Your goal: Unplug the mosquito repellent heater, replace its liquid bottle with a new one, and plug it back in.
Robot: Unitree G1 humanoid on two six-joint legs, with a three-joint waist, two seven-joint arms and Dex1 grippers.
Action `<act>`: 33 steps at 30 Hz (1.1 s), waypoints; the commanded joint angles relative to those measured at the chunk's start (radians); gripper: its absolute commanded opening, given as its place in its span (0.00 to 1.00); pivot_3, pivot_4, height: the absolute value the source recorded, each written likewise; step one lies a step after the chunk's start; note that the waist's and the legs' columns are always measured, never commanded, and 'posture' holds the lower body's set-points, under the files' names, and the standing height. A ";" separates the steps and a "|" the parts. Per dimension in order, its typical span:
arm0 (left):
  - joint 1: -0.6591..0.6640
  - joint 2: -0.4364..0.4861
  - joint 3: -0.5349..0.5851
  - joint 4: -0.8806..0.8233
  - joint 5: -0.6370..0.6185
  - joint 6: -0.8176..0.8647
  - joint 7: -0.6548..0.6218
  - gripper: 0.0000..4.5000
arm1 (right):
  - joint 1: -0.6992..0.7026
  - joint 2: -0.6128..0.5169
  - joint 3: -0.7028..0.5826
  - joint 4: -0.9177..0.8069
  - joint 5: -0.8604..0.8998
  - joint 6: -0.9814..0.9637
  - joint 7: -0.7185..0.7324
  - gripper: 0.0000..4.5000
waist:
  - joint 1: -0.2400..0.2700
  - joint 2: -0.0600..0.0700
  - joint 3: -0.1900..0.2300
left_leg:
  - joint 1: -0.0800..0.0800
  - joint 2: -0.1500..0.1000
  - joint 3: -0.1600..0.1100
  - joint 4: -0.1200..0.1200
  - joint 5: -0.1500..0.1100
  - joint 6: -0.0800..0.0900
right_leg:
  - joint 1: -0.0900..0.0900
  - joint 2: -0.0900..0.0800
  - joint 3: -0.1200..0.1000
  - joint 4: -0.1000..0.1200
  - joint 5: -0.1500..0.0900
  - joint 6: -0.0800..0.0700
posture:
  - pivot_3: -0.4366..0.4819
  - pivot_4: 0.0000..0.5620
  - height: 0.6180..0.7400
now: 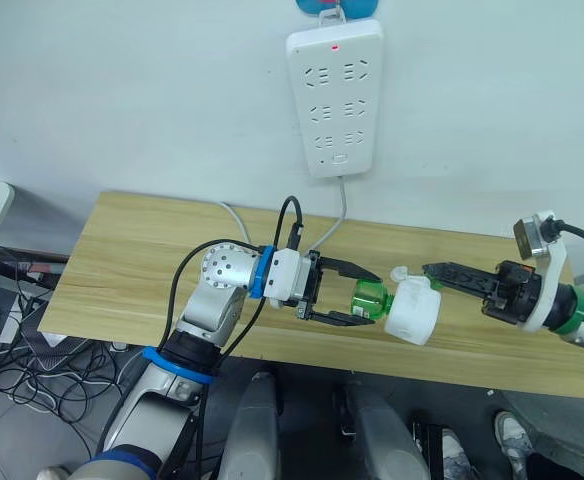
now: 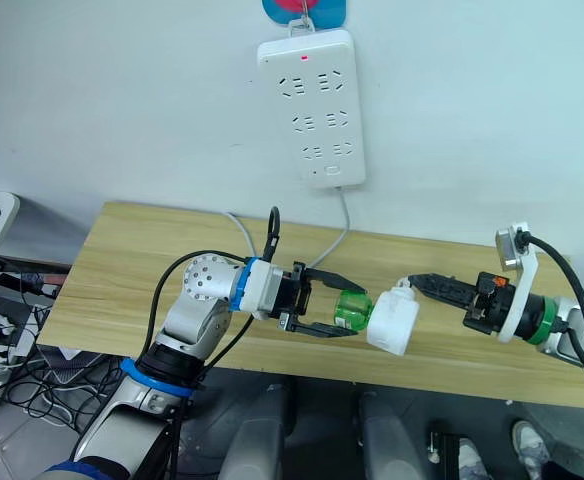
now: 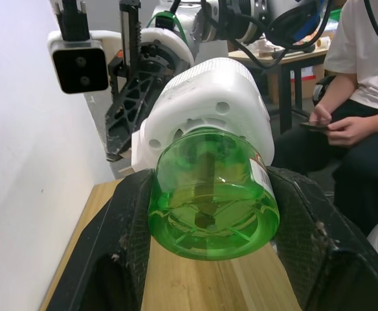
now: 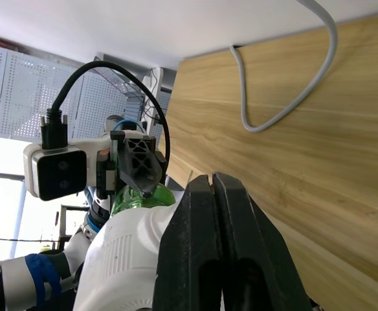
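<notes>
While the heater (image 1: 413, 311) is beside the closed right gripper (image 1: 434, 270) above the table (image 1: 122, 260), its green bottle (image 1: 370, 298) is bracketed by the left gripper's (image 1: 364, 296) spread fingers.

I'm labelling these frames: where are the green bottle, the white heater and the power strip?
green bottle (image 3: 210, 207): left wrist view, its clear base.
white heater (image 1: 413, 311): left eye view, its rounded body.
power strip (image 2: 318, 105): right eye view, its socket face.
</notes>
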 commanded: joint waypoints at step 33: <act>-0.026 -0.022 0.026 -0.023 -0.005 0.065 0.070 0.51 | 0.094 -0.112 0.068 -0.221 0.025 -0.062 0.060 0.01 | 0.000 0.000 0.000 | 0.000 0.000 0.000 0.000 0.000 0.000 | 0.000 0.000 0.000 -0.001 0.000 0.000 | 0.53 0.70 1.00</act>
